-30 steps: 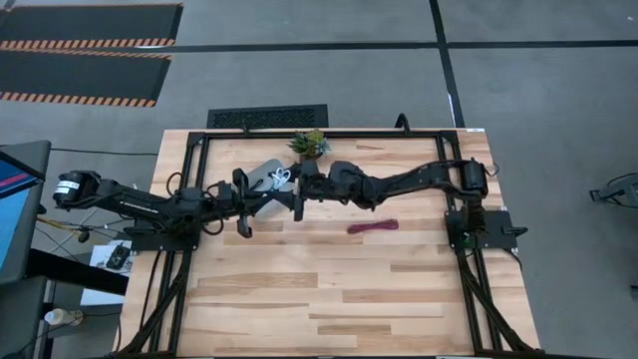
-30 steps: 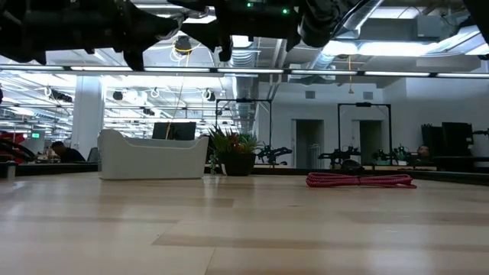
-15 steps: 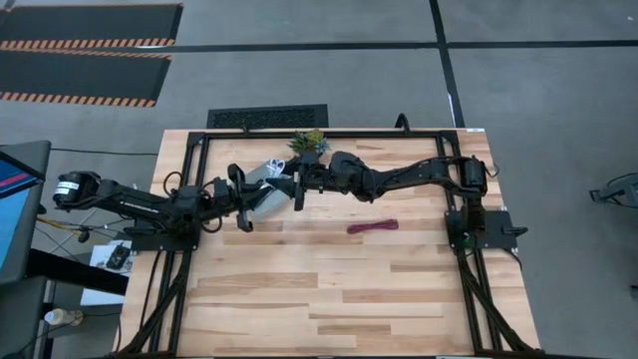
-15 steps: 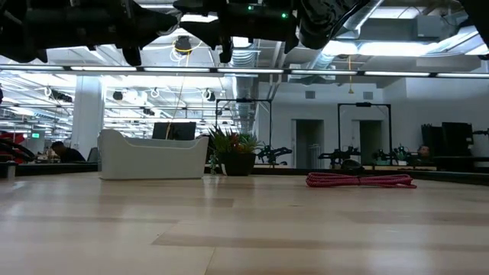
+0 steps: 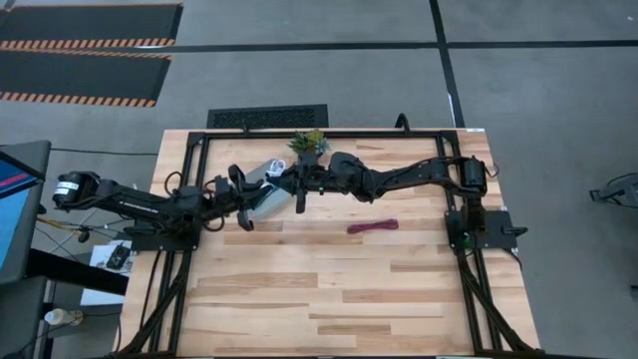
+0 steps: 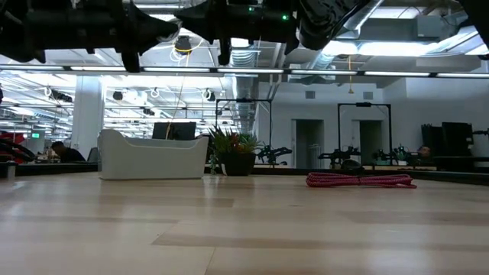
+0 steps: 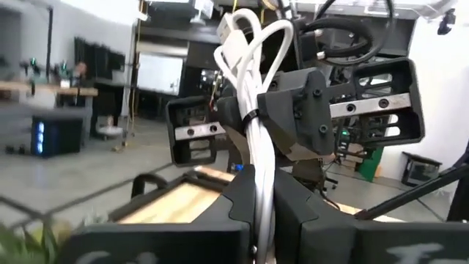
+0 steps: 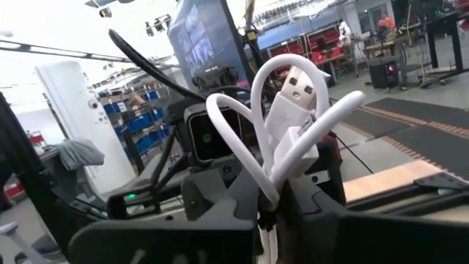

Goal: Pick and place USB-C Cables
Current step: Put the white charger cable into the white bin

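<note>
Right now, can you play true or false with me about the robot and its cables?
1. The white cable is pinched by both grippers at once. True.
2. The maroon cable lies inside the clear bin. False: it lies on the bare table, away from the bin.
3. The left gripper and right gripper meet up in the air. True.
4. The plant has fallen over. False: it stands upright beside the bin.
</note>
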### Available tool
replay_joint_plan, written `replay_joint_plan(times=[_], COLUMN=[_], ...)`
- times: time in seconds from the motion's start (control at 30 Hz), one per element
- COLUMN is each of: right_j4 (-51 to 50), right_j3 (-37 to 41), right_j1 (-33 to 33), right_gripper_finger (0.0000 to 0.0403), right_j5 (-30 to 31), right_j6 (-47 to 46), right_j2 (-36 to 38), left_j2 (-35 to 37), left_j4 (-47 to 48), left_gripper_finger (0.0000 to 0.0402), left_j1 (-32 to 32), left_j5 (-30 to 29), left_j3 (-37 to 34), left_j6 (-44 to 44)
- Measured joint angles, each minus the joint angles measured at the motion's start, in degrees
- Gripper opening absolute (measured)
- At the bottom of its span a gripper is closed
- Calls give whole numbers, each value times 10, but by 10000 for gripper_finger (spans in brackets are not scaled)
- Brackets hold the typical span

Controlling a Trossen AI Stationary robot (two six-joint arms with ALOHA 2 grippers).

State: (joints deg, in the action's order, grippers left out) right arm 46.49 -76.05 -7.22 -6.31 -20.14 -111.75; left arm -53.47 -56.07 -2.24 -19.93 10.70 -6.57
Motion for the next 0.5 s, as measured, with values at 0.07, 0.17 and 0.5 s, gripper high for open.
replay_joint_plan(times=[0.07, 0.17, 0.5], right_j4=[-4, 1, -215], right_j3=[0, 1, -110], right_j1=[0, -4, -43], right_gripper_finger=[18, 17, 17], right_j5=[0, 0, -54], right_j6=[0, 0, 60], right_j2=[-1, -2, 0], left_j2=[0, -1, 12], left_j4=[23, 53, 122], left_gripper_finger=[20, 59, 179], left_j1=[0, 0, 0], left_j5=[-2, 1, 48], left_j3=[1, 1, -1], left_j6=[-25, -63, -144])
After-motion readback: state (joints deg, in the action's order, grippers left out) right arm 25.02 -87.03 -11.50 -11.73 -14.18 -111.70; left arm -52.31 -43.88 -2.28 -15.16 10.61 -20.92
